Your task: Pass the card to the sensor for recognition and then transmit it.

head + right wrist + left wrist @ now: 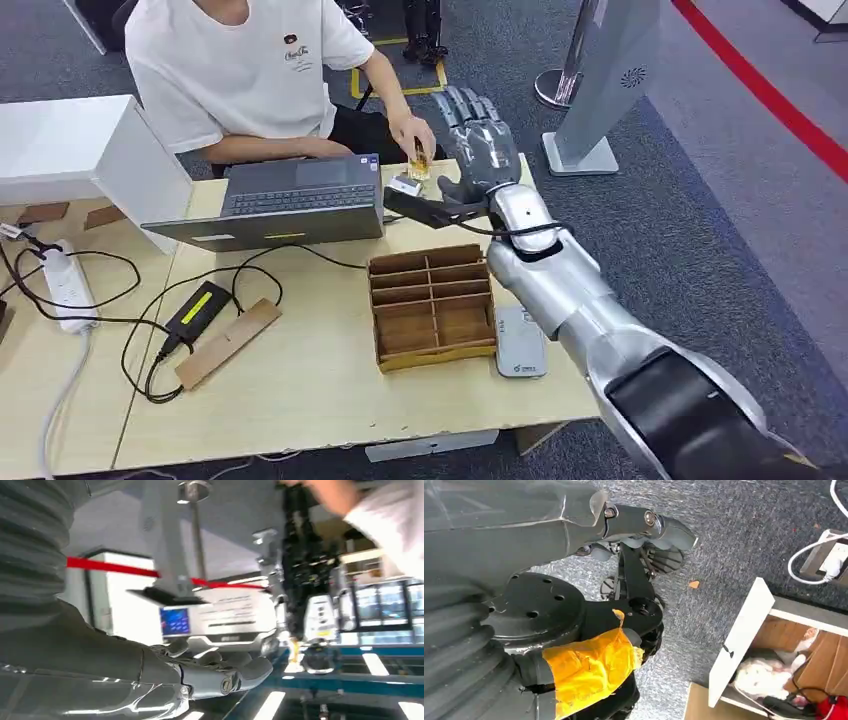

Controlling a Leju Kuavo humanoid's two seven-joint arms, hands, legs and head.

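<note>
**A:** Where is the right hand (480, 140)?

**B:** In the head view it reaches across the pale wooden table (300, 390) to the far edge. Its fingers point away from the robot and are spread apart, and it holds nothing.

**A:** And the card (419, 166)?

**B:** A seated person in a white shirt (240, 70) pinches a small yellowish card in one hand (413, 133), just beside the robot's thumb. I cannot tell whether the two are touching.

**A:** Where is the sensor (520, 345)?

**B:** It is a flat white reader lying on the table near the robot. It touches the right side of a wooden divider box (432, 305) and sits partly under the silver forearm.

**A:** What else is on the table?

**B:** An open grey laptop (290, 200) sits in front of the person. To the left are a black power brick (197, 308) and a white power strip (65, 285).

**A:** And the left hand (624, 520)?

**B:** The left wrist view shows it hanging over grey carpet. I cannot tell how its fingers are set.
</note>
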